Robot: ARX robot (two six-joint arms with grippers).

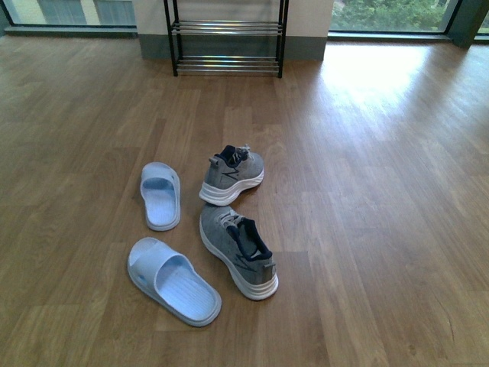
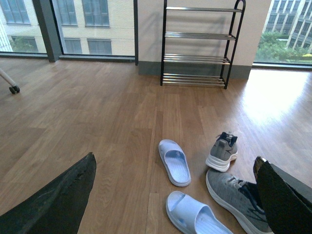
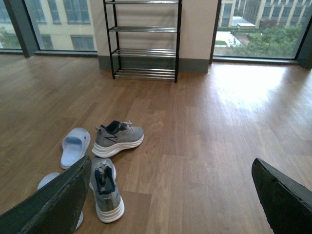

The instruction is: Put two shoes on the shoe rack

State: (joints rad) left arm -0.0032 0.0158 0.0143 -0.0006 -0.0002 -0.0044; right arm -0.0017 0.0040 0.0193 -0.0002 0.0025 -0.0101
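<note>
In the front view, neither arm is seen. The far sneaker (image 1: 233, 176) and the near sneaker (image 1: 238, 251) lie on the wooden floor (image 1: 382, 229), the toe of one almost against the sole of the other. Two pale-blue slippers (image 1: 161, 196) are found just beside them. The shoe rack (image 1: 227, 38) is set against the wall, well apart from all four.

In the left wrist view, the left claw (image 2: 174, 163) is seen released above the floor. Its dark fingers (image 2: 53, 200) are spread wide and nothing is gripped.

In the right wrist view, the right claw (image 3: 170, 163) is likewise spread and empty, with the sneakers seen beside one finger.

Crowding is judged the likeliest source of trouble. A widely spread claw brought down on one sneaker could shove its neighbour or a slipper aside. A soft knit upper pinched off-centre could let the heavy sole swing and drop. On the rack's shiny rods, a shoe set down tilted could slide off.
</note>
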